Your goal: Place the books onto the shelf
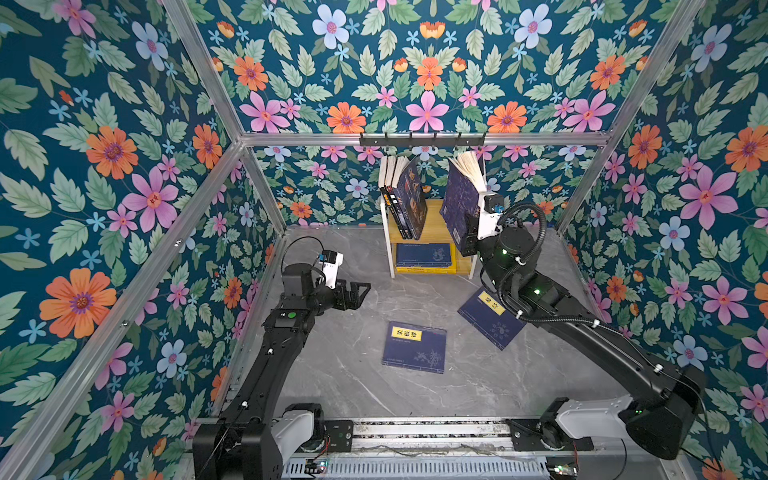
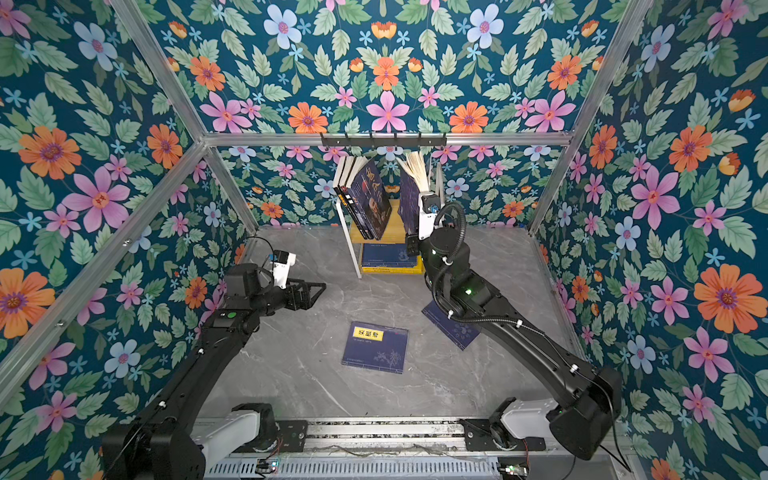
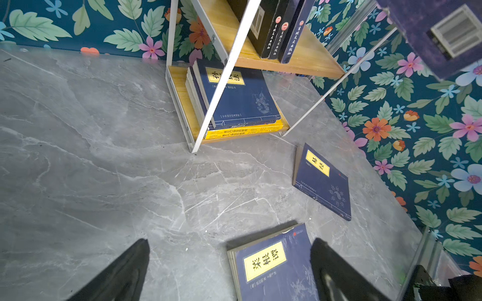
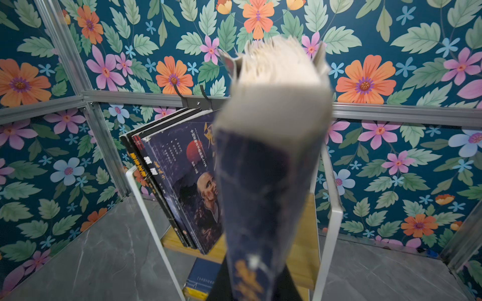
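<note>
1. The right gripper (image 1: 469, 239) is clamped on the lower edge of a held navy book (image 1: 460, 203). It keeps the book upright, with the pages fanning open at the top.
2. The held navy book stands over the right end of the upper board of the shelf (image 1: 436, 226). Its bottom edge is clear of the board.
3. At the left end of that upper board lean the dark books (image 1: 405, 199), tilted and apart from the held one.
4. On the shelf's lower board lies a flat stack (image 1: 424, 255), navy covers on top of yellow ones.
5. The left gripper (image 1: 357, 293) is spread wide and grips nothing. It hangs in front of the shelf and off to its left, well apart from it.
6. A labelled navy book (image 1: 415, 347) lies flat on the grey tabletop (image 1: 357, 374), well in front of the shelf. In the left wrist view it shows between the open fingers (image 3: 125, 271). In both top views the claw is clear of it.
7. A second labelled book (image 3: 322, 182) lies flat near the shelf's right front leg, partly under the right arm in both top views.
</note>
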Controlling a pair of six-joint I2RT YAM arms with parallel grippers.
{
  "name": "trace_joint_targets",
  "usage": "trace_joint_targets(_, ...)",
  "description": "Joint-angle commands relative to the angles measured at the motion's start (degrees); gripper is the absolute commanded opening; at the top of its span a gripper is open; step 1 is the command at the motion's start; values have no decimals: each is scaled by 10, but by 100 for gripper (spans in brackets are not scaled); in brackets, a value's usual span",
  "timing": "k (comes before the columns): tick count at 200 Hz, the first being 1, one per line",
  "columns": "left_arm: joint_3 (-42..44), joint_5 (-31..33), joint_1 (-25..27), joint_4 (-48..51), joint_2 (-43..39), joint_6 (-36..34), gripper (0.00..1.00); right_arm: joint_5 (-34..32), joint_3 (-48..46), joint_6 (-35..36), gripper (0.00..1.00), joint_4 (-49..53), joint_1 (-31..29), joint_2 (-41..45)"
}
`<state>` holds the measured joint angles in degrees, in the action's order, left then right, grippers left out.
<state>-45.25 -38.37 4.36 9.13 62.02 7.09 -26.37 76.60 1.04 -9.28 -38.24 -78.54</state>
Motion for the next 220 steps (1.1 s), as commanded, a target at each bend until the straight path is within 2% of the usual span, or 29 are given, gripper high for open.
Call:
trace_joint_targets(1, -5, 6, -1, 10, -4, -14, 100, -35, 40, -17, 0, -64, 10, -43)
trace_joint_targets(27, 0, 11, 3, 3, -4, -16, 100, -71, 82, 3, 0, -83, 11, -105)
trace_joint_targets(62, -3, 7, 6, 6, -4, -17, 100, -65, 140, 8, 0, -66, 14, -192)
trace_joint_targets(93, -9, 3, 8, 17, -3, -14, 100, -63, 158, -10, 0, -61, 15, -236)
trace_joint_targets(139, -9, 4, 9, 14, -1, -12, 100, -29, 173, -43, 0, -47, 15, -265)
trace_joint_targets(220, 0, 14, 9, 4, -1, -15, 100, 76, 210, -81, 0, -54, 15, -308)
